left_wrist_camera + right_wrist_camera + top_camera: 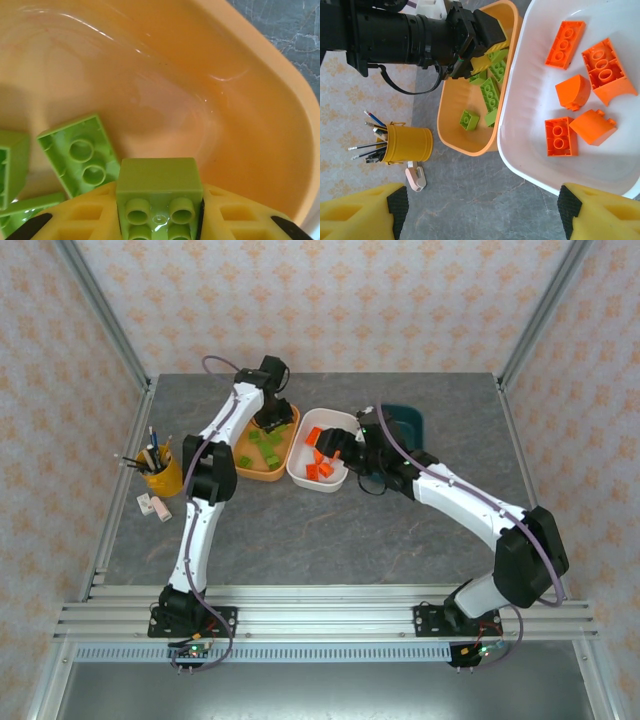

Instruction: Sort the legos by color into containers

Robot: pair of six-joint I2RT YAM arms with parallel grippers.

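The left gripper (pixel 160 212) pinches a small lime green plastic brick (pixel 159 182) between its yellow fingers, studs facing the wrist camera. It hangs inside the shallow, rounded orange plastic tub (pixel 240 115), which sits on the grey counter (pixel 300 540) near the far edge, left of the middle.

The relation that matters is vertical. The brick lies straight above the tub's bare floor, inside the rim, with the other loose lime green bricks (pixel 80 155) to one side of it. Judging from this, the next move needs no travel, only a release, and the brick should land among its own colour. It looks squarish from here, so its long axis hardly matters for the drop.

The right gripper (pixel 480 212) is spread wide and holds nothing. It hovers over the white plastic tub (pixel 535 90), which stands just beside the orange one on its right and carries 5 orange bricks (pixel 561 142). A dark teal tub (pixel 408 418) sits further right toward the far edge, its contents hidden behind the right arm. The left arm is clearly the nearer one for green pieces.
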